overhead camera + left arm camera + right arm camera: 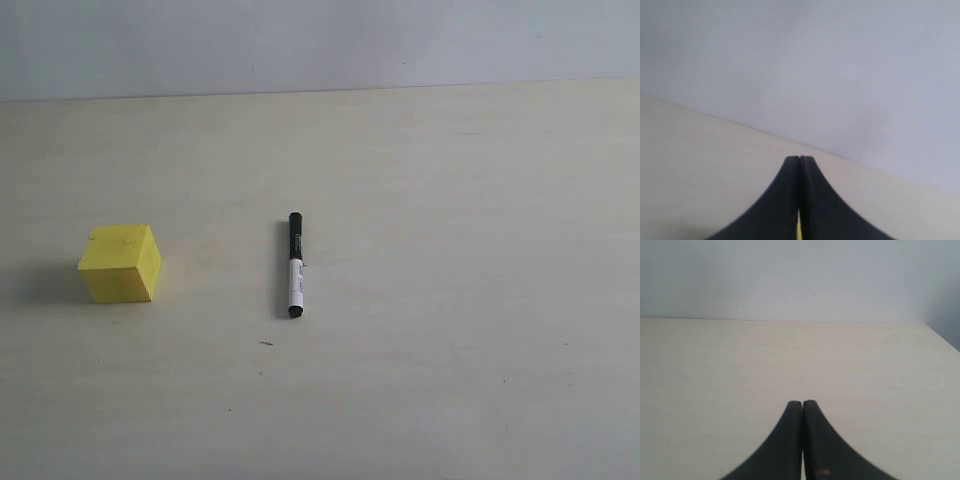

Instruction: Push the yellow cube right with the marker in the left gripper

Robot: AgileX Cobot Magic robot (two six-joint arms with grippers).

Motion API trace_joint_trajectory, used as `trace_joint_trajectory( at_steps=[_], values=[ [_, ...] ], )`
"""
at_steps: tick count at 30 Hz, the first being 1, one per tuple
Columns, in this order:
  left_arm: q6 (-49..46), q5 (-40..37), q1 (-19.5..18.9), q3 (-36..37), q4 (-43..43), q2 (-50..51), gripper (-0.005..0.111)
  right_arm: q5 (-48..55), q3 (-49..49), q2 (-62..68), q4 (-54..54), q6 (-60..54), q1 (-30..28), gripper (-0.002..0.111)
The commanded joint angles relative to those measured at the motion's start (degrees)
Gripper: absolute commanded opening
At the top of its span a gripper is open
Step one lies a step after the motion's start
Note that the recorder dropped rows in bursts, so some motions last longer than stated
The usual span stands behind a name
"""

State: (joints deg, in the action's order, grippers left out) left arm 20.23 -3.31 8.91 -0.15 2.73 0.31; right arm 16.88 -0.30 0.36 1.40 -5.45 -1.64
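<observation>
Pinching fully closed, left gripper (799,158), marker (295,264) unheld

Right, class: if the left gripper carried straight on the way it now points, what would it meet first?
Nothing close: in the left wrist view the shut left gripper points over bare table toward the pale wall. The wall looks first in line, though depth is unclear.

Matt yellow cube (120,264); smooth wood-look tbl (450,380).
</observation>
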Motion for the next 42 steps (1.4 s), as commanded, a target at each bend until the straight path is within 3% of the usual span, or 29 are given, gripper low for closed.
trace_joint_trajectory(
  at_steps=[1,5,7,8,12,18,22,25,27,29,33,35,38,42],
  values=[
    [6.7,8.3,-0.2,0.2,1.2,-0.3,0.000,-0.7,0.3,-0.4,0.2,-0.3,-0.3,0.000],
    [15.8,32.3,-0.2,0.2,1.2,-0.3,0.000,-0.7,0.3,-0.4,0.2,-0.3,-0.3,0.000],
    [16.4,38.0,-0.2,-2.5,1.2,0.5,0.000,-0.7,0.3,-0.4,0.2,-0.3,-0.3,0.000],
    [15.3,36.8,-0.2,-5.7,1.2,1.6,0.000,-0.7,0.3,-0.4,0.2,-0.3,-0.3,0.000],
    [6.4,17.8,-0.2,-21.4,1.2,12.1,0.000,-0.7,0.3,-0.4,0.2,-0.3,-0.3,0.000],
    [-6.2,-20.2,-0.2,-43.2,1.1,39.2,0.000,-0.7,0.3,-0.4,0.2,-0.3,-0.3,0.000],
    [-6.5,-41.7,-0.2,-52.2,3.0,59.3,0.000,-0.7,0.3,-0.4,0.2,-0.3,-0.3,0.000],
    [-9.7,-51.5,2.0,-56.4,6.4,70.7,0.000,-0.7,0.3,-0.4,0.2,-0.3,-0.3,0.000],
    [-11.3,-54.2,5.7,-57.9,8.2,76.3,0.000,-0.7,0.3,-0.4,0.2,-0.3,-0.3,0.000],
    [-10.6,-53.5,11.7,-59.0,8.1,81.1,0.000,-0.7,0.3,-0.4,0.2,-0.3,-0.3,0.000],
    [-5.4,-50.2,23.9,-63.0,6.4,89.5,0.000,-0.7,0.3,-0.4,0.2,-0.3,-0.3,0.000],
    [-1.8,-50.6,28.0,-66.5,3.9,93.5,0.000,-0.7,0.3,-0.4,0.2,-0.3,-0.3,0.000],
    [3.6,-51.9,32.1,-72.7,0.3,99.6,0.000,-0.7,0.3,-0.4,0.2,-0.3,-0.3,0.000],
    [4.3,-52.3,34.5,-80.8,0.1,106.9,0.000,-0.7,0.3,-0.4,0.2,-0.3,-0.3,0.000]
  ],
)
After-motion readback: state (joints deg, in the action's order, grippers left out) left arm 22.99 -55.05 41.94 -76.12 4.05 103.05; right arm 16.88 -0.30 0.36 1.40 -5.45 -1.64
